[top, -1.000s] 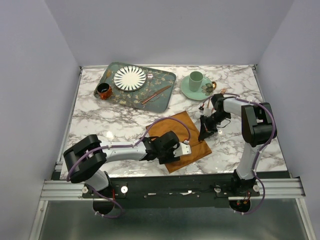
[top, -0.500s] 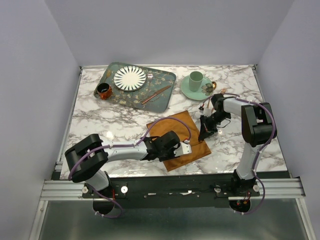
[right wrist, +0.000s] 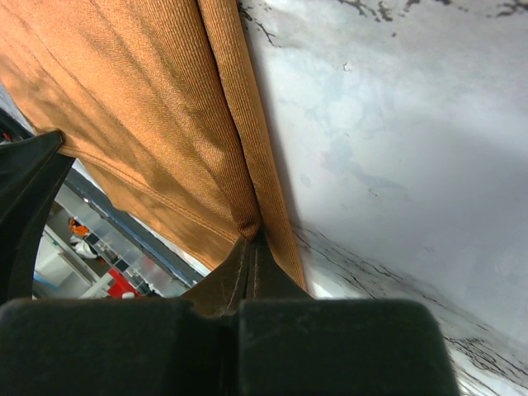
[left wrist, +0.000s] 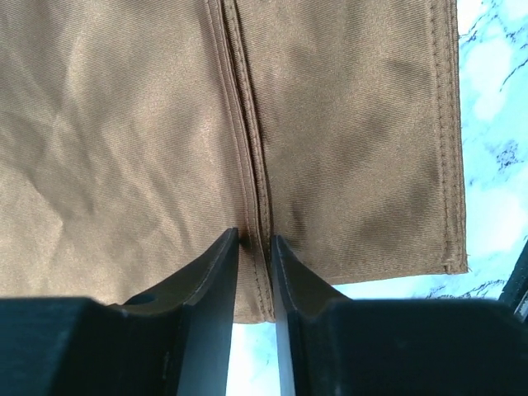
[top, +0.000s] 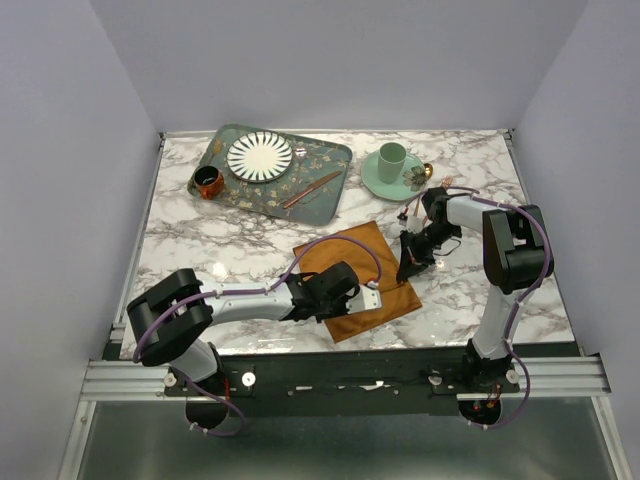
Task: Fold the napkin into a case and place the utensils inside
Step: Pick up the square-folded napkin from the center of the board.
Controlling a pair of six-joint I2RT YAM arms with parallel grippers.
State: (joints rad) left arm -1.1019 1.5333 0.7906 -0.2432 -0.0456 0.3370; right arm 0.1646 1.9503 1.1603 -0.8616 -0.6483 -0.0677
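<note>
Near the front of the table (top: pixel 230 250), between the two arms, the orange napkin (top: pixel 340 258) lies spread out. At its left edge the left end effector (left wrist: pixel 254 241) has its fingers only a little way apart, one on each side of a raised seam in the cloth, and I cannot tell if they squeeze it. On the napkin's right side the right end effector (right wrist: pixel 250 243) is closed tight and pinches the folded edge.
</note>
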